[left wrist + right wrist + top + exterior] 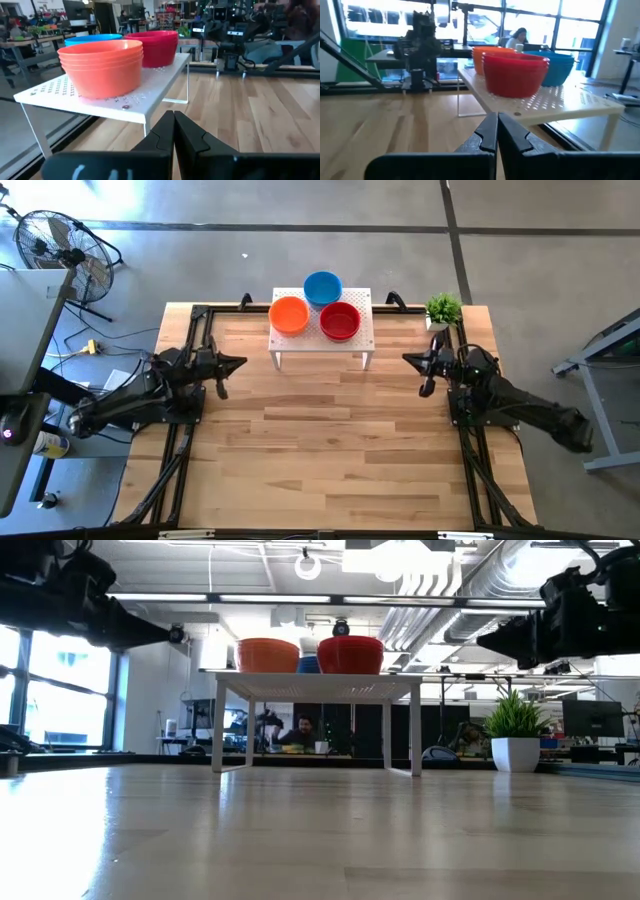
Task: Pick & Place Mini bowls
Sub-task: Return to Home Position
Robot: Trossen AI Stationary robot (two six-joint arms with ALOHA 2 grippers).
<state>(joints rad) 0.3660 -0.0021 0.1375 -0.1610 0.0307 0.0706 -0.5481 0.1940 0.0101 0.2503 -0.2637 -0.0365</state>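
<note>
Three stacks of mini bowls rest by their bases on a white perforated stand (pixel 322 340) at the table's far middle: orange (pixel 289 315), blue (pixel 322 288) and red (pixel 340 321). The orange stack (pixel 102 65) shows several nested rims, with the red stack (pixel 157 46) behind it. My left gripper (pixel 240 362) hangs shut above the table, left of the stand, pointing level toward it, with nothing between its fingers (pixel 173 115). My right gripper (pixel 407 358) hangs shut to the right of the stand, also pointing level toward it and holding nothing (pixel 497 115).
A small green plant in a white pot (pixel 443 310) stands at the far right corner, close behind my right gripper. Black frame rails (pixel 185 380) run along the table's left, right and far edges. Bare wood (pixel 320 440) lies between the arms and the near edge.
</note>
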